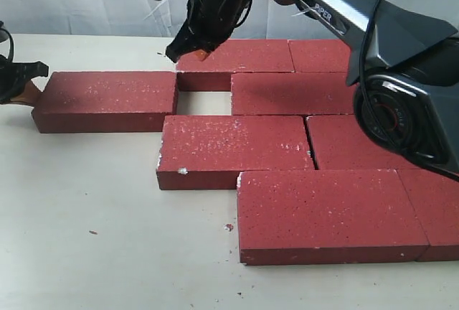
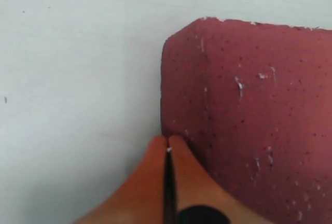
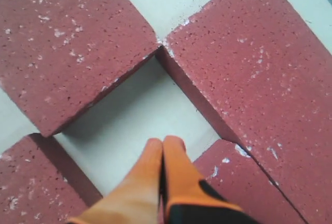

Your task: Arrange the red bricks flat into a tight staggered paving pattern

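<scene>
Bricks [image 1: 323, 209], dark red with white speckles, lie flat on a pale table [image 1: 93, 238] in staggered rows across the middle and right of the exterior view. The black right arm [image 1: 387, 37] reaches in from the right over the back rows. The left brick [image 1: 107, 98] sits at the left end of the second row from the back. A square gap [image 1: 204, 102] of bare table separates it from its neighbour. The right gripper [image 1: 188, 50] hangs above the gap's back edge, orange fingers [image 3: 155, 172] pressed together, holding nothing. The left gripper [image 1: 37, 84] is at the left brick's outer end, fingers [image 2: 150, 177] likewise clenched, tips touching the brick.
</scene>
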Controlling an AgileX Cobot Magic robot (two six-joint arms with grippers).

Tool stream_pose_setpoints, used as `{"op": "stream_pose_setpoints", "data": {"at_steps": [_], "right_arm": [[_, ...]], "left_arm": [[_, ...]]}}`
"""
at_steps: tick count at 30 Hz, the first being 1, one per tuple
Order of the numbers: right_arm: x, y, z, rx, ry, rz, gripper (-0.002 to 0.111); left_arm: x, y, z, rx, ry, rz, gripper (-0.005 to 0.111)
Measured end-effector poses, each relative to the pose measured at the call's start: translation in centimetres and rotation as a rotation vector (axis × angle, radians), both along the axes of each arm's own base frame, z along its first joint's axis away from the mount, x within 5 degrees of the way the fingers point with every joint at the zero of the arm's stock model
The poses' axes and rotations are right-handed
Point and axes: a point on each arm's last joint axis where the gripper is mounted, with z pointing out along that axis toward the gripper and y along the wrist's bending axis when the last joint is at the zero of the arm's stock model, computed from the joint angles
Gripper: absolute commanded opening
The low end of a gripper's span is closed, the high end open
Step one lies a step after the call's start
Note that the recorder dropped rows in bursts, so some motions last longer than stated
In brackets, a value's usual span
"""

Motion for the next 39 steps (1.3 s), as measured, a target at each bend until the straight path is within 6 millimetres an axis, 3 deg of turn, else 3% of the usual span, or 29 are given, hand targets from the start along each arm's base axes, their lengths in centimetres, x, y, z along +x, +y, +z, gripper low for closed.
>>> {"op": "stream_pose_setpoints", "data": {"at_steps": [14, 18, 24, 28, 32, 39], "right_arm": [[-0.3, 0.2, -0.1, 0.019, 0.034, 0.009, -0.001], [-0.2, 0.9, -1.7, 0.049, 0.069, 0.023, -0.001], [0.9, 1.6, -6.2, 0.049, 0.071, 0.013, -0.001], [1.3, 1.9, -8.2, 0.057, 0.072, 0.004, -0.001], [1.3, 2.1, -9.5, 0.073, 0.095, -0.001, -0.001], [1.1, 2.5, -10.0, 0.101, 0.120, -0.004, -0.001]], "left_arm": [[0.8, -0.7, -0.3, 0.049, -0.018, -0.053, 0.000], [0.6, -0.1, 0.4, 0.031, -0.014, -0.052, 0.000], [0.5, 0.4, 1.2, 0.013, -0.022, -0.042, 0.000], [0.5, 0.4, 1.2, 0.014, -0.020, -0.047, 0.000], [0.5, 0.4, 1.2, 0.016, -0.020, -0.048, 0.000], [0.5, 0.8, 1.1, 0.065, -0.026, -0.055, 0.000]]}}
